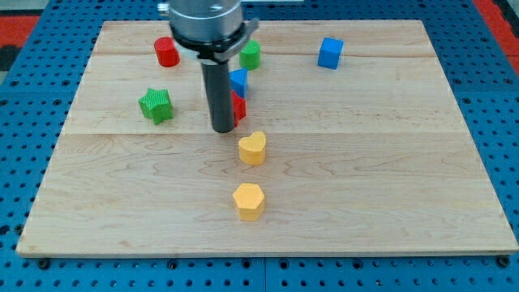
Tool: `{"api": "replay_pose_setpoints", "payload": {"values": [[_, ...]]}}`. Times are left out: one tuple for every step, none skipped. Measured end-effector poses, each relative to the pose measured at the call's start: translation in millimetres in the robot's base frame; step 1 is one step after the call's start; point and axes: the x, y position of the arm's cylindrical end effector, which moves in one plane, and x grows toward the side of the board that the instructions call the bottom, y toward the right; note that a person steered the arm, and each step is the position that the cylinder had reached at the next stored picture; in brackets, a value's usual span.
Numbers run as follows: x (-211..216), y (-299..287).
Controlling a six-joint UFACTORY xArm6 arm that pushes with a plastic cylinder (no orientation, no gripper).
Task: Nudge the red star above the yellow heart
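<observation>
Red star (pixel 238 105) tucked right against my tip (pixel 222 128), just up from the yellow heart (pixel 252 148)!

The rod hides most of the star, so its pointing and long axis can't be read. No pincer here, only the rod. The heart's notch faces the view's top-left. Pale wooden board (pixel 365 178), blue pegboard (pixel 24 97) around it.

We see my tip (pixel 223 129) touching the red star's (pixel 238 105) left; yellow heart (pixel 253 148) just below it, yellow hexagon (pixel 249 201) further below heart.
</observation>
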Motion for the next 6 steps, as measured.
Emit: {"api": "replay_pose_setpoints", "payload": {"values": [[-8,-48],[-39,-49],[-46,2],[-41,11],[13,-14],[68,10]]}}
